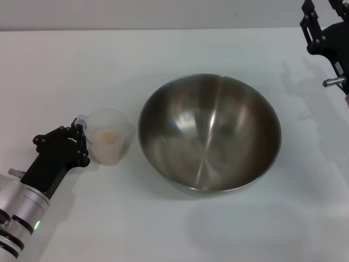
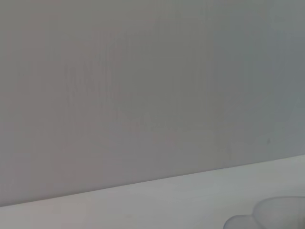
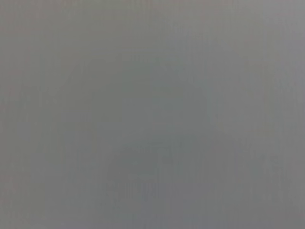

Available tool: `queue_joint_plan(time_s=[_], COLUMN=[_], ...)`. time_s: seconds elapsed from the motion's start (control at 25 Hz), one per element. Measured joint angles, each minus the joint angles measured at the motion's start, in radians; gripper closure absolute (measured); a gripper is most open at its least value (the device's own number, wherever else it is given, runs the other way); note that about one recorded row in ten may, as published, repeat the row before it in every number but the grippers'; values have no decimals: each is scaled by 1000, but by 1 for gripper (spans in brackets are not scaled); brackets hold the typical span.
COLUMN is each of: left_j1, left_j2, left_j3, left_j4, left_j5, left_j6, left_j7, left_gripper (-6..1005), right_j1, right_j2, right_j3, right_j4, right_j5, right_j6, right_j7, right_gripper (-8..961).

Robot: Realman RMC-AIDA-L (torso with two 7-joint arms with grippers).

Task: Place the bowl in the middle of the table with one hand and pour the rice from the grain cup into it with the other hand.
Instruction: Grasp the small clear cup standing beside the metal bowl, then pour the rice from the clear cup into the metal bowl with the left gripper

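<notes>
The big round shiny steel bowl (image 1: pixel 210 134) sits near the middle of the flat white table (image 1: pixel 109 60). Just beside it, toward the table's left edge, stands the small clear plastic grain cup (image 1: pixel 110 135) with pale beige rice (image 1: pixel 110 136) inside. The black left gripper (image 1: pixel 80 139) is clamped on the cup's handle. The black right gripper (image 1: pixel 322 22) hangs over the far right corner; I cannot tell how it is set.
</notes>
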Motion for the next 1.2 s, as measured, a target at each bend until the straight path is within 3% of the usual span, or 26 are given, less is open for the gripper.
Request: queue_joint_plan(time_s=[0.8, 1.0, 1.12, 1.2], left_j1=[-20, -32, -59, -59], left_j2=[0, 0, 0, 0], left_j3=[-38, -70, -76, -76], left_j4=[-1, -14, -28, -28], left_j5=[0, 0, 6, 6], left_j6=[70, 141, 216, 216], left_j7=[20, 119, 294, 294], left_gripper=[974, 974, 973, 973], right_j1=[-11, -11, -10, -7], right_j2=[5, 5, 5, 4], right_j3=[0, 0, 3, 6], right_j4=[9, 9, 13, 13], right_j5=[0, 0, 0, 0], right_j6=[-2, -6, -7, -7], right_j7=[2, -3, -4, -5], right_gripper=[446, 446, 446, 446])
